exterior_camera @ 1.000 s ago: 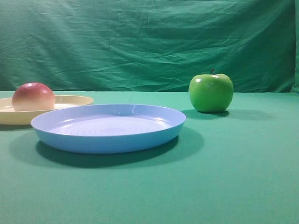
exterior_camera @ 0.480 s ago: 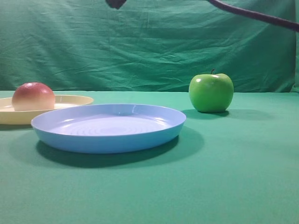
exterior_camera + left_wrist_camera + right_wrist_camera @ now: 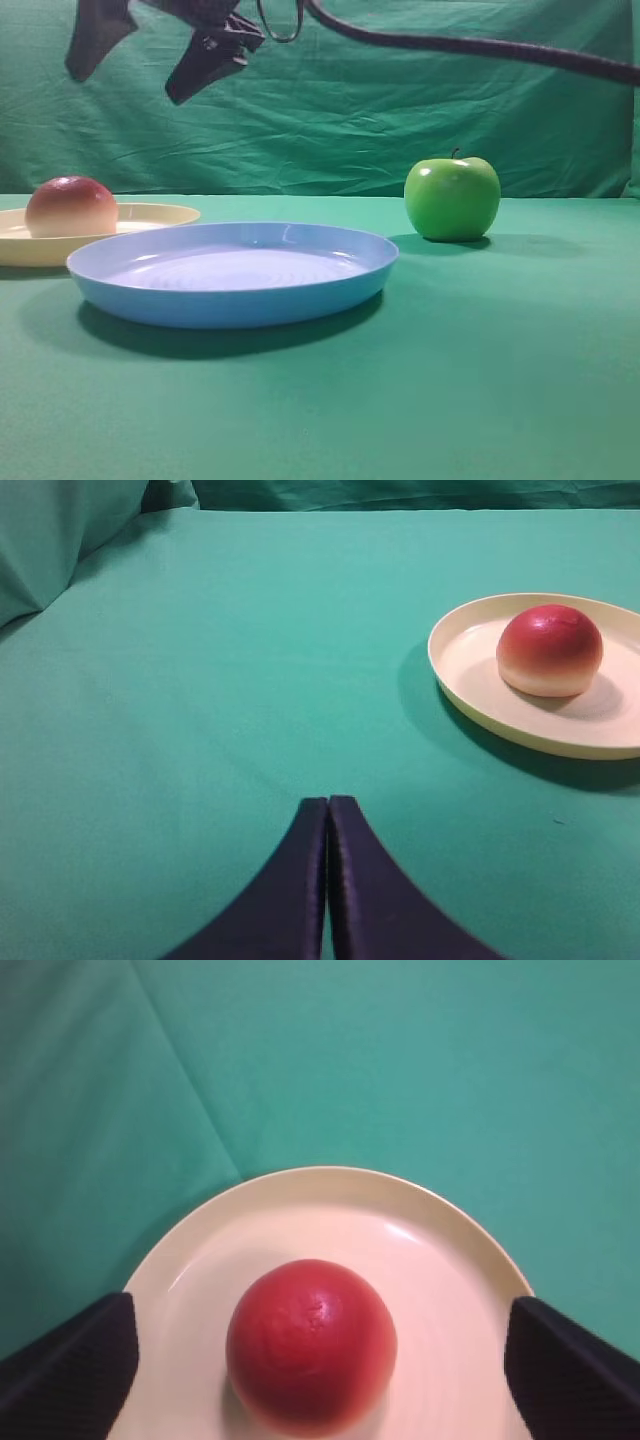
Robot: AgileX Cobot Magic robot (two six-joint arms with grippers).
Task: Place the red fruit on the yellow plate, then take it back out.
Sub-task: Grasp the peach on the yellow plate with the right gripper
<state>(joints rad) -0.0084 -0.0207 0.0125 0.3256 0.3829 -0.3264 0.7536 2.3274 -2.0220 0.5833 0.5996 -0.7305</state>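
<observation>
Your yellow plate [image 3: 150, 215] sits at the left edge with the red fruit [image 3: 70, 206] resting on it, so you're on the take-out step. Right gripper [image 3: 150, 45] hangs spread wide at upper left; drop it straight down around the fruit. Left gripper [image 3: 328, 815] is pressed together.

You see the yellow plate [image 3: 150, 214] cut by the left edge, its front hidden behind the blue plate [image 3: 232, 290].

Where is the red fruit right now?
The red fruit sits on the yellow plate at the far left of the high view, behind the blue plate, with the open right gripper above it.
</observation>
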